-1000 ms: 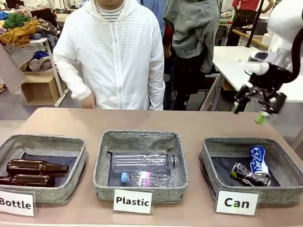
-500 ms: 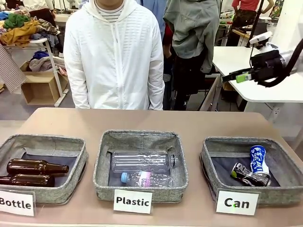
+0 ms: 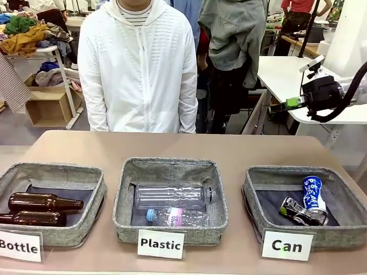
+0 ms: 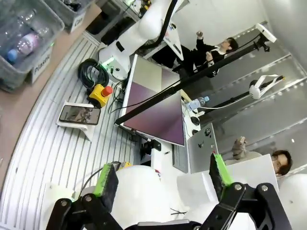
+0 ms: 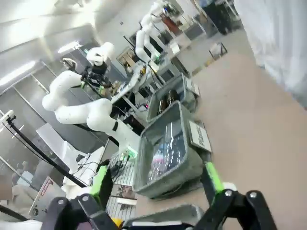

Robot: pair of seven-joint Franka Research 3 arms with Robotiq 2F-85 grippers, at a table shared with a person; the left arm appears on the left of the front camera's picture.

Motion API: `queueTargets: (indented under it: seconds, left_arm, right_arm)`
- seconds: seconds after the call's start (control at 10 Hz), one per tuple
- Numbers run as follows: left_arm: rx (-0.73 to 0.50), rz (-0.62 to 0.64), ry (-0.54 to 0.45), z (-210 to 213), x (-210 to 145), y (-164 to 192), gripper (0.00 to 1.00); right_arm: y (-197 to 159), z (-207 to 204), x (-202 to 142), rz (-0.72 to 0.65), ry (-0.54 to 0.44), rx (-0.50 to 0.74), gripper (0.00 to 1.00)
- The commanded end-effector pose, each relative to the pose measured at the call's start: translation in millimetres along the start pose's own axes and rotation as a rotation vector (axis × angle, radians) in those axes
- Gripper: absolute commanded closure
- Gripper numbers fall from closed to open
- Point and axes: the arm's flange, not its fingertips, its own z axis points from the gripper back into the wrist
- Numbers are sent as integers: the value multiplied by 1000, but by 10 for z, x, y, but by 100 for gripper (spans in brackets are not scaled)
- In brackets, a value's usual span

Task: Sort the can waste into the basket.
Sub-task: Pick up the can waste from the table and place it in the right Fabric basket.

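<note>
2 cans (image 3: 307,201) inside "Can" basket (image 3: 259,183)

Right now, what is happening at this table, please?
Nothing is being handled. Both cans, the blue-and-white can and the crushed black can, already lie in the "Can" basket. The right gripper is open and empty, raised beyond the table's far right corner. The left gripper is open too. A person stands watching.

Front camera faces person across tan table (image 3: 241,149); both tilted wrist cameras share grey woven "Plastic" basket (image 3: 170,201) (image 4: 24,33) (image 5: 165,153).
</note>
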Motion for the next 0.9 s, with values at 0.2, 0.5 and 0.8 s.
queueTargets:
  seconds: [0.2, 0.5, 0.8]
  left_arm:
    - [-22, -5, -10, 48, 15, -68, 0]
    - [-22, -5, -10, 48, 15, -68, 0]
    - [-22, -5, -10, 48, 15, -68, 0]
  right_arm:
    - [-197, -33, 143, -209, 11, -57, 0]
    - [-43, -163, 195, -589, -164, -216, 0]
    - [-189, -47, 145, -569, -122, -251, 0]
